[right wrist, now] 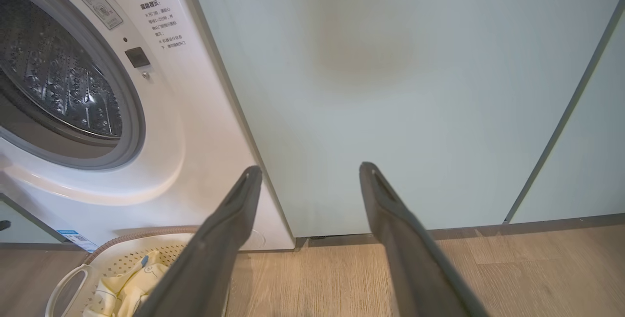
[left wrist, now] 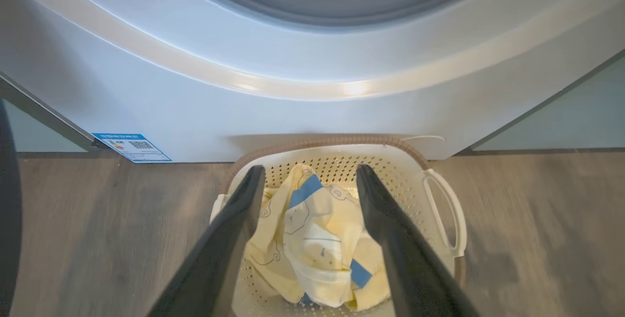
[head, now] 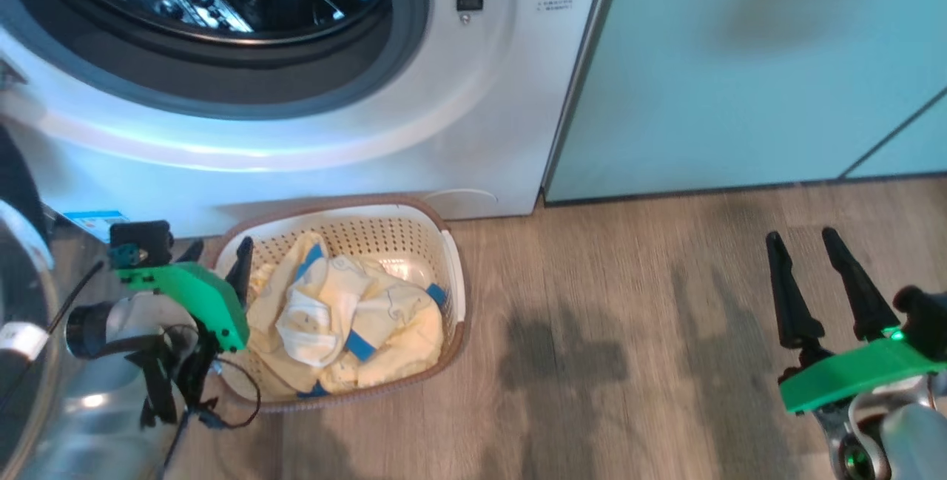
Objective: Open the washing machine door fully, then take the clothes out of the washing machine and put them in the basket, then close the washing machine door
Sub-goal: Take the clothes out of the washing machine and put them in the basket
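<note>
Clothes lie bunched inside basket; basket stands just before washing machine (drum mouth uncovered); left gripper over basket's left end, fingers spread wide, empty; right gripper well right of basket, likewise spread, empty.

Wood floor: basket, washing machine on it.

left gripper hovering at near left, fingers standing wide apart, holding nothing, right gripper hovering at near right, likewise wide, empty
</note>
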